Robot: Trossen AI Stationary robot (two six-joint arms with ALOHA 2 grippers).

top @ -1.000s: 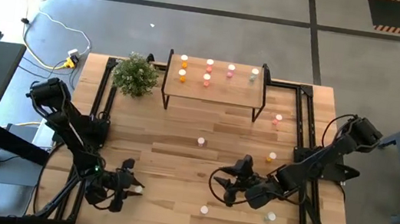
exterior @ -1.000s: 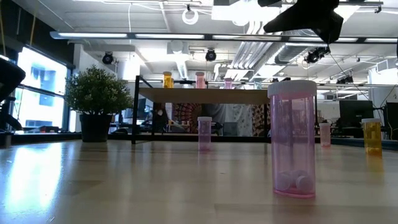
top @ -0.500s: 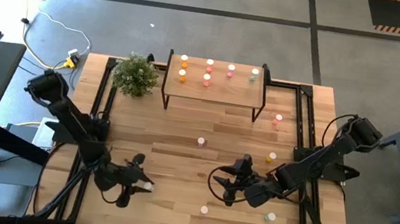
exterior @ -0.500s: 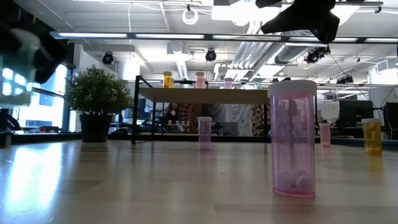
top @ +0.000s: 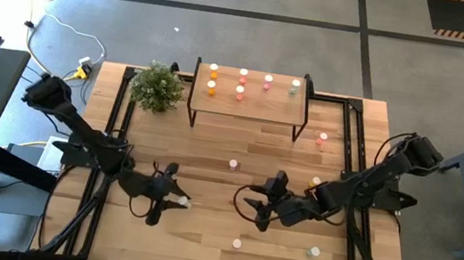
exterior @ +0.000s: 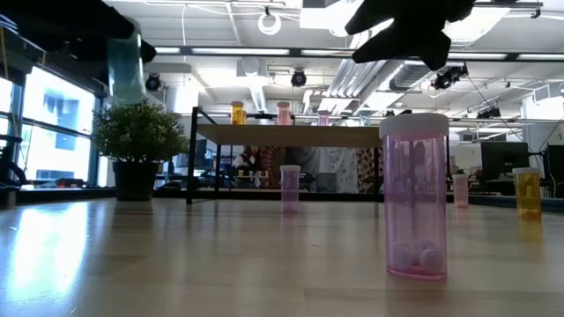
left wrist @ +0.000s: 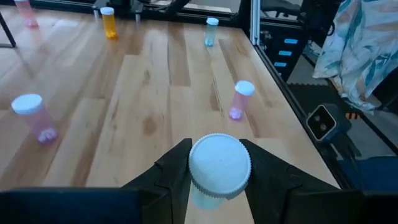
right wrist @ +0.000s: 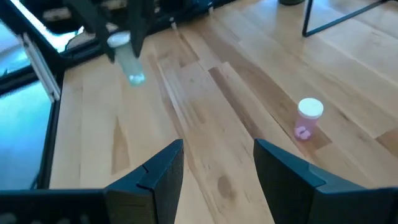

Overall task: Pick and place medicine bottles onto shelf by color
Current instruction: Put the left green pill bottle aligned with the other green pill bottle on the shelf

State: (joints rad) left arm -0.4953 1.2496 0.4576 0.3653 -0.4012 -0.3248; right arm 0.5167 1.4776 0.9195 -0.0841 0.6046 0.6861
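My left gripper [top: 171,199] hovers over the table's near-left middle, shut on a pale green medicine bottle [left wrist: 217,167] with a white cap; the low view shows this bottle [exterior: 123,66] high above the wood. My right gripper [top: 257,210] hangs open over the near-right middle, nothing between its fingers [right wrist: 217,146]. The shelf [top: 249,105] stands at the far edge with several orange, pink and green bottles on top. Loose bottles stand upright on the table: pink [top: 233,163], deep pink [top: 321,140], orange [top: 315,183], pink [top: 237,243], green [top: 314,251]. My left gripper pinches the pale green bottle's body just below the cap [left wrist: 202,198] between its two fingers, one on each side. The fingers come from the table's left, slanting a little downward. The bottle is lifted clear of the table, roughly upright with its cap up [right wrist: 118,40].
A potted plant [top: 157,86] stands left of the shelf at the far edge. Black frame rails run along the table's left and right sides. Bare planks lie between the two grippers and in front of the shelf.
My left gripper has risen and swung from the near-left corner toward the table's middle and a little toward the far edge, carrying the pale green bottle clear of the wood. My right gripper has shifted slightly toward the table's left and stays open.
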